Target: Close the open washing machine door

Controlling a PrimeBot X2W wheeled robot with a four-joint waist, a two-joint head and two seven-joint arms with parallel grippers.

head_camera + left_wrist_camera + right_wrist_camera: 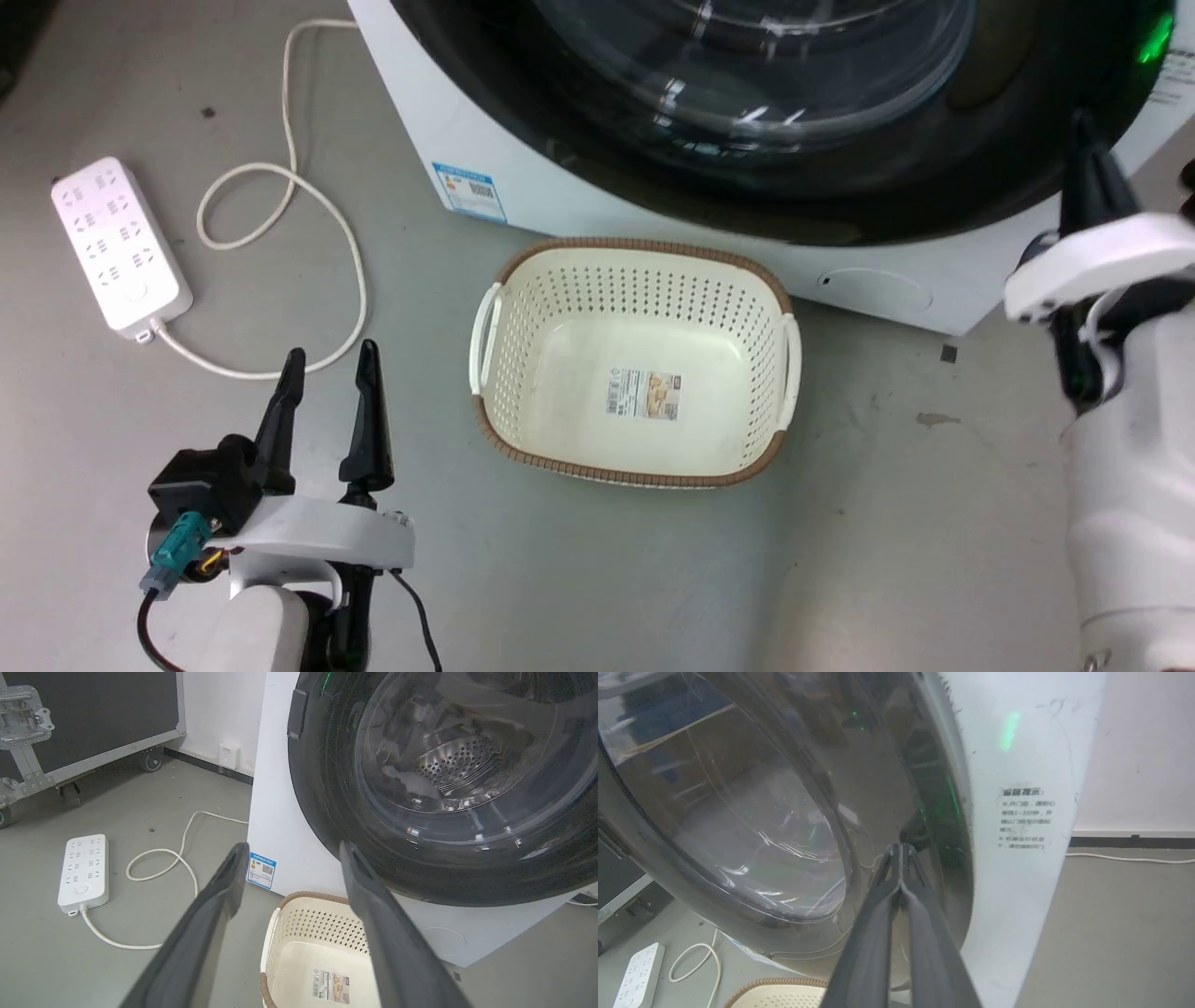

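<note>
Shows the door [840,201] lying against the white front of the washer [523,177], with its glossy black rim and bulging glass across the top of the head view. Cannot tell whether latched or merely resting there. From the left wrist view, looks through the door [327,793] glass to the perforated steel drum behind, with the rim flat on the washer [280,812] front.

Holds the right pincer [1083,131] with its fingers pressed together and nothing between them, at the lower right of the black rim; blurred there in the head view. In the right wrist view, puts the tips of the right pincer [900,847] at the outer band of the door [901,788], close to where the rim meets the washer [1017,765]. Cannot tell whether touching.

Holds the left pincer [332,353] low over the grey floor [887,485], fingers apart and empty, pointing toward the washer and well apart from the door. Same spread seen at the left pincer [294,847] from its own wrist.

On the floor just before the washer: a cream perforated basket [635,254] with a brown rim and a label on its bottom. To the left: a white power strip [119,243], its cord [289,177] looping toward the washer's side. Low on the washer's front corner: a small blue sticker [464,189].
</note>
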